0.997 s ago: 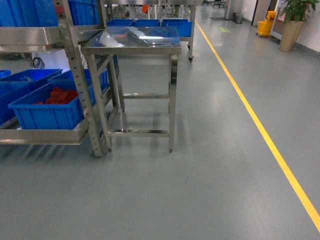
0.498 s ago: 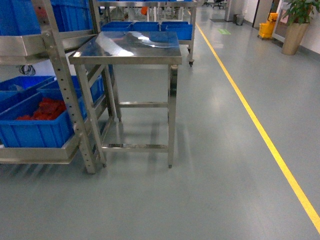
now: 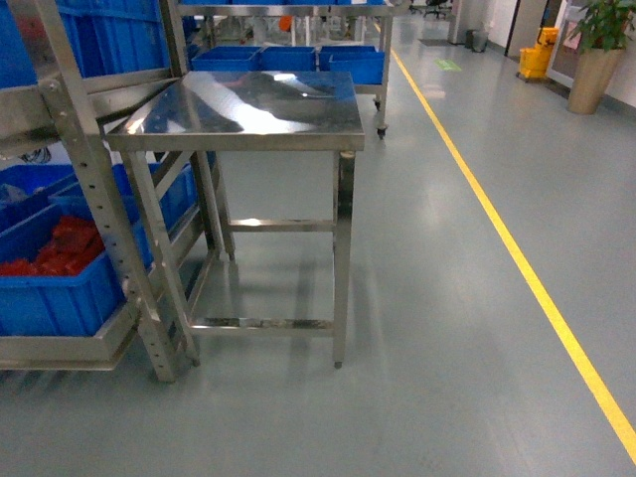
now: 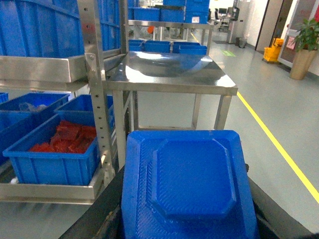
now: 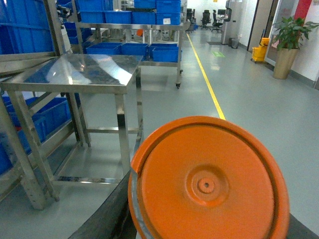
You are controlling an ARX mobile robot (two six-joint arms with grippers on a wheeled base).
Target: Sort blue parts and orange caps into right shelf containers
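A blue part (image 4: 192,184), a flat textured piece with an octagonal raised face, fills the lower left wrist view, and my left gripper (image 4: 189,221) is shut on it, black fingers (image 4: 107,211) flanking it. In the right wrist view my right gripper (image 5: 204,226) is shut on a round orange cap (image 5: 209,184). Neither gripper shows in the head view. Blue containers (image 3: 50,288) sit on the steel shelf (image 3: 89,189) at the left; one container (image 4: 50,159) holds red pieces.
A steel table (image 3: 238,104) stands against the shelf, straight ahead. A yellow floor line (image 3: 517,258) runs along the right. Farther back are a rack with blue crates (image 3: 298,55), a yellow mop bucket (image 3: 537,55) and a potted plant (image 3: 596,50).
The head view has closed in on the steel table and shelf. Both now look larger, and the shelf has slid toward the left edge.
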